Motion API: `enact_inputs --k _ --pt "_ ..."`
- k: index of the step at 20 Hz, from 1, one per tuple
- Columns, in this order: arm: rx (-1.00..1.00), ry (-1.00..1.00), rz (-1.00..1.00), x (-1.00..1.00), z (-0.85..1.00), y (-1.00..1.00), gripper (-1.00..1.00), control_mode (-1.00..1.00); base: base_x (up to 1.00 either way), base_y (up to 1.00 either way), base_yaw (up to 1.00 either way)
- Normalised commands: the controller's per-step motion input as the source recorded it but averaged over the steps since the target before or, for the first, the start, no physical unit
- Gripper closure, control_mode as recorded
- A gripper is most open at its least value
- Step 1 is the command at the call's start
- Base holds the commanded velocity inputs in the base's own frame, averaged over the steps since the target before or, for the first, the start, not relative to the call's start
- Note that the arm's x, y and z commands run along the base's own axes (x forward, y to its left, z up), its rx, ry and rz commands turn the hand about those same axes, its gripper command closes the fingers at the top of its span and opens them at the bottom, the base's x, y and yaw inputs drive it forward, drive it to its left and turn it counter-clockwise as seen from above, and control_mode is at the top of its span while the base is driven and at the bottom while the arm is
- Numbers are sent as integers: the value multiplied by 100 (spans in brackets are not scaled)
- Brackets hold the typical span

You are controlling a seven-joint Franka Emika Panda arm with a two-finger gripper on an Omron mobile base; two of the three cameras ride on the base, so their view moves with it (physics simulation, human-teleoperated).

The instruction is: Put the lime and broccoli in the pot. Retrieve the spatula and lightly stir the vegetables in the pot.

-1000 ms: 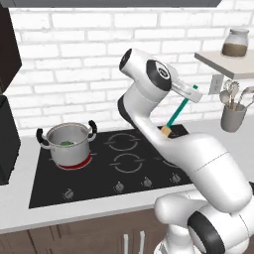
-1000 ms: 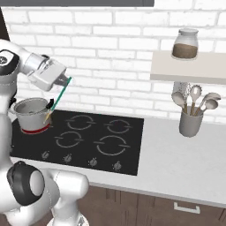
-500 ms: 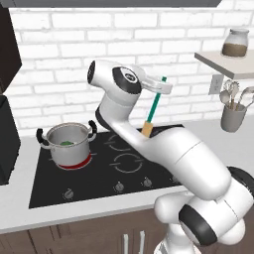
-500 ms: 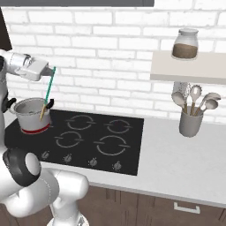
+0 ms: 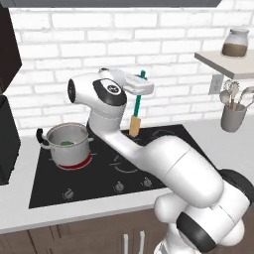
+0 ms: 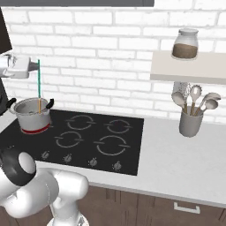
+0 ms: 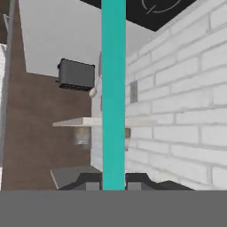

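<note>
Right base view: jaws clamp the spatula [image 6: 39, 84] upright above the stove.

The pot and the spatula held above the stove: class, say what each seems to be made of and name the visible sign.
The pot looks like polished steel: silvery wall, black loop handles. The spatula, clamped in the gripper, has a smooth teal handle, perhaps plastic or silicone, and a tan blade that looks wooden.
</note>
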Motion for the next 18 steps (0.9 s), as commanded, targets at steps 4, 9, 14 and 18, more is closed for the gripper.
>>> enact_inputs --k 4,9,14,18 --pt "-4 -17 24 4 39 63 100 -100 0 0 0" --pt "0 3 21 4 33 99 100 -100 0 0 0" --pt "4 12 20 -11 42 77 100 -100 0 0 0" --pt "1 3 30 5 -8 79 100 -100 0 0 0"
